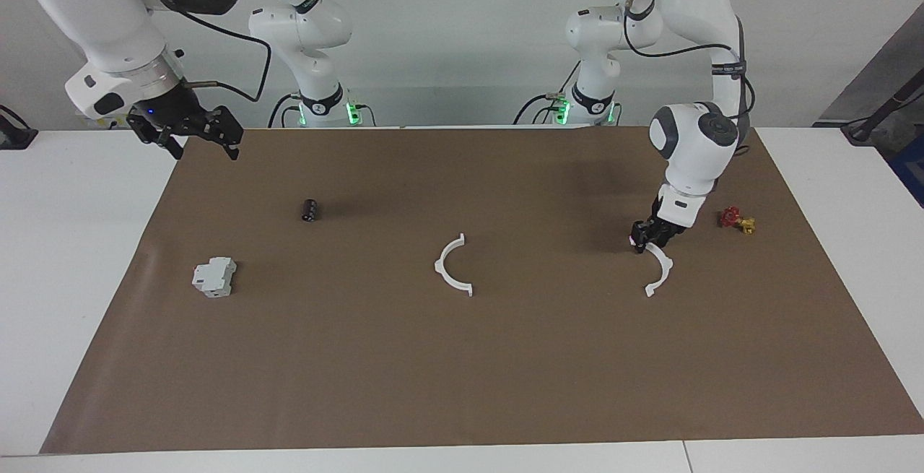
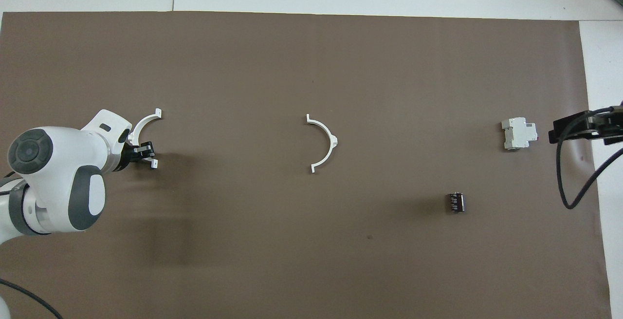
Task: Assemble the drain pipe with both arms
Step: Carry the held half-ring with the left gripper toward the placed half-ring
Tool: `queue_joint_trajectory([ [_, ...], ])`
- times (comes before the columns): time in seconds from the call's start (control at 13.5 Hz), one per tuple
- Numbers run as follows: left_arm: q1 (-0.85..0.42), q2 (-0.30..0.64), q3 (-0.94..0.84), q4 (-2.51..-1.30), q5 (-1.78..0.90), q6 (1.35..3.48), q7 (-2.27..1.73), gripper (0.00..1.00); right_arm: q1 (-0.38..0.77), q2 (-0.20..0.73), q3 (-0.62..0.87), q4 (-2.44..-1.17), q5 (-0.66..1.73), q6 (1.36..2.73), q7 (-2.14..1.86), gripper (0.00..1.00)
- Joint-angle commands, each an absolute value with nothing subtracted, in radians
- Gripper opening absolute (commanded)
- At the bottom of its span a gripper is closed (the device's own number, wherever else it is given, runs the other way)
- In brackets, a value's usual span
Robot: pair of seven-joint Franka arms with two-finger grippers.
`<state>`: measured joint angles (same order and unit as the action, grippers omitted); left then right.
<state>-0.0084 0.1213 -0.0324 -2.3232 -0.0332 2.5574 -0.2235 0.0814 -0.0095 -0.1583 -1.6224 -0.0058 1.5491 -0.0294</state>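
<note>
At the left arm's end of the mat, left gripper (image 1: pixel 644 240) sits low on one half-ring (image 1: pixel 658 269), fingers half closed on its robot-side end tab. Other half-ring (image 1: pixel 453 266) lies mid-mat, well apart toward right arm. Right gripper (image 1: pixel 193 139) open, waiting over mat corner. Red-yellow piece (image 1: pixel 737 219) just beside left gripper; path betw halves looks unobstructed.

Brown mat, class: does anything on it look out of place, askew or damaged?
Nothing looks damaged or spilled. The two white half-rings lie flat and apart on the brown mat; the left gripper is down at one's end, the right gripper waits open.
</note>
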Motion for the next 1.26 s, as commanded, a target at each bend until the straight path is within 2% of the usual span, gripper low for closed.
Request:
queue_joint_trajectory([
  [0.0, -0.025, 0.132, -0.029, -2.309, -0.038, 2.563, -0.224, 0.0, 0.075, -0.037, -0.153, -1.651, 0.012, 1.552, -0.025, 1.0],
  [0.15, -0.079, 0.132, -0.028, -2.242, -0.038, 2.486, -0.247, 0.0, 0.077, -0.037, -0.153, -1.651, 0.014, 1.552, -0.025, 1.0],
  [0.37, -0.211, 0.138, -0.026, -2.129, -0.037, 2.352, -0.539, 0.0, 0.077, -0.037, -0.153, -1.651, 0.014, 1.551, -0.025, 1.0],
  [0.59, -0.331, 0.14, -0.026, -2.126, -0.008, 2.364, -0.887, 0.0, 0.077, -0.037, -0.153, -1.651, 0.014, 1.551, -0.025, 1.0],
  [0.82, -0.351, 0.147, -0.029, -2.128, 0.038, 2.379, -1.075, 0.0, 0.077, -0.037, -0.153, -1.651, 0.014, 1.551, -0.025, 1.0],
  [0.97, -0.418, 0.193, -0.028, -2.102, 0.038, 2.391, -1.202, 0.0, 0.077, -0.037, -0.153, -1.651, 0.014, 1.551, -0.025, 1.0],
  [1.19, -0.497, 0.294, -0.026, -1.991, 0.07, 2.382, -1.432, 0.0, 0.077, -0.037, -0.153, -1.651, 0.014, 1.552, -0.025, 1.0],
])
